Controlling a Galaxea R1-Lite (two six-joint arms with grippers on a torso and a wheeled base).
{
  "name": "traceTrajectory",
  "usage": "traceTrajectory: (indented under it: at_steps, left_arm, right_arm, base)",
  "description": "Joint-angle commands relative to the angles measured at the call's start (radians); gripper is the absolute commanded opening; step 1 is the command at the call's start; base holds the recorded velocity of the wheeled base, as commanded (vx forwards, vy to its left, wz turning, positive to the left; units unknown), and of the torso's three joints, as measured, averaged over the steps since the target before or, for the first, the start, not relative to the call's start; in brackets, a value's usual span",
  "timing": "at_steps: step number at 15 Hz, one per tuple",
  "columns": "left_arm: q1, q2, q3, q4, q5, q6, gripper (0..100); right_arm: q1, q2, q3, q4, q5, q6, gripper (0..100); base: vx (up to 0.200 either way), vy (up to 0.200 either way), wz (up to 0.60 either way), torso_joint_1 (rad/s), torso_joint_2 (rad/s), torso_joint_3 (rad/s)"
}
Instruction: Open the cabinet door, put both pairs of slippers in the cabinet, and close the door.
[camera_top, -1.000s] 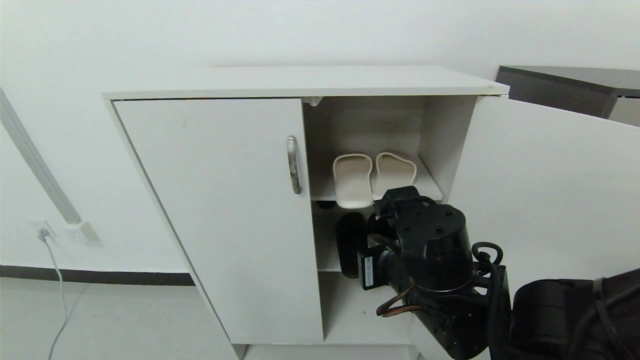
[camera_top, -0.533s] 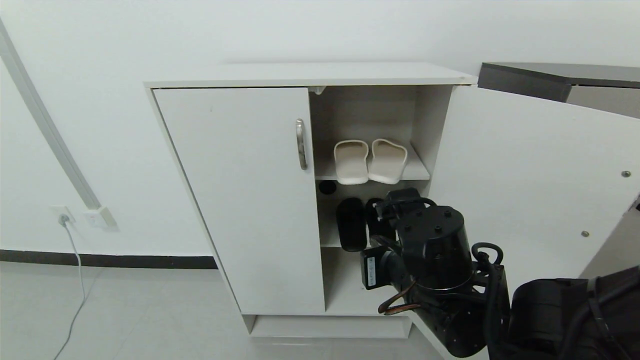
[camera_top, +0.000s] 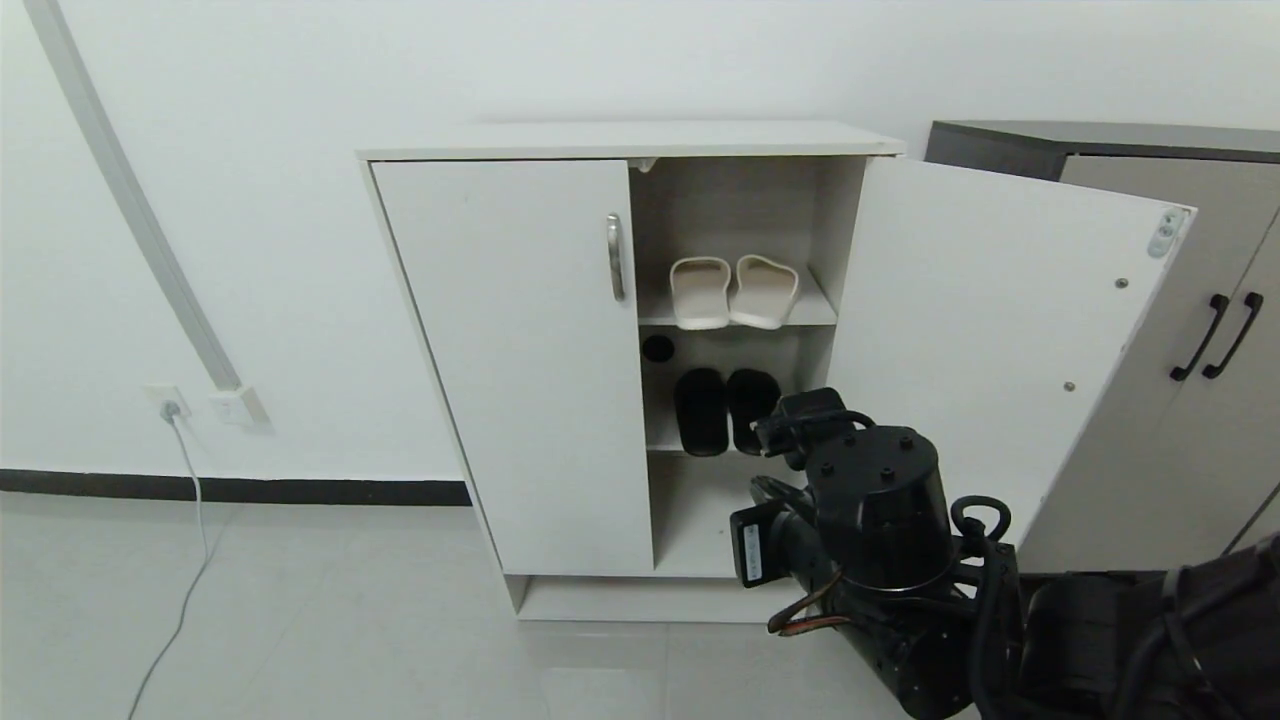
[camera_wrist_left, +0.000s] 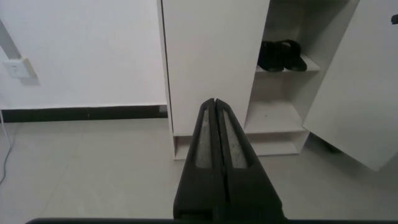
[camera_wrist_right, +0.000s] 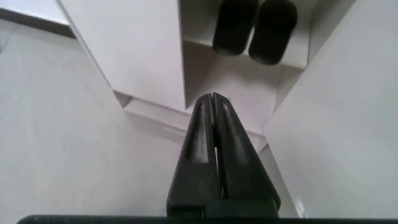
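- Standing open toward the robot's right, the white cabinet's right door shows its inner face; the left door is closed, with a metal handle at its inner edge.
- Cream slippers sit side by side on the upper shelf.
- Black slippers sit side by side on the middle shelf, directly below.
- Left pincer is clenched on nothing, above the floor before the cabinet.
- Right pincer is clenched on nothing, before the open compartment, apart from the black slippers.
- A grey cabinet stands behind the open door.

Grey cupboard far right; wall socket (with cable) low left.
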Motion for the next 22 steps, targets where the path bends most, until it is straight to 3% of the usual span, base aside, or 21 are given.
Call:
traceTrajectory:
  at_steps: [1,19,22]
  left_arm:
    - [0.001,0.001,0.0,-0.001,0.0,0.0,0]
    - [0.001,0.001,0.0,-0.001,0.0,-0.001,0]
    - [0.001,0.001,0.0,-0.001,0.0,-0.001,0]
  right_arm:
    - [0.0,0.006,0.007,-0.003,0.003,-0.004,0]
    - [0.0,0.012,0.029,-0.026,0.013,-0.018,0]
    - [0.0,0.013,0.029,-0.026,0.013,-0.018,0]
  base:
    - [0.0,0.0,0.0,0.0,0.0,0.0]
    - [0.0,0.0,0.0,0.0,0.0,0.0]
    - [0.0,0.0,0.0,0.017,-0.17,-0.26]
